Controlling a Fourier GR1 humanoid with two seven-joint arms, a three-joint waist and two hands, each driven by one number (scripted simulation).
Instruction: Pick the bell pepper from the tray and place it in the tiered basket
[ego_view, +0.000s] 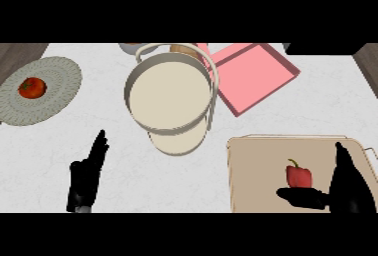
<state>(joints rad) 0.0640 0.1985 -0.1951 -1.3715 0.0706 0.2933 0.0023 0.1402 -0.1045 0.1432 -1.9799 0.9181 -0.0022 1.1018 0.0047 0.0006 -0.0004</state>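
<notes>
You see the bell pepper (298, 176) on the tray (255, 170) at near right. The tiered basket (171, 95) stands behind it, left; the box (255, 77) is right of the basket.

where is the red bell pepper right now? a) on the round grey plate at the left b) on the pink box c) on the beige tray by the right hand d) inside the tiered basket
c: the bell pepper lies on the beige tray, between the thumb and straight fingers of the open right hand; the tiered basket holds nothing, and the round red thing on the grey plate is a tomato.
</notes>
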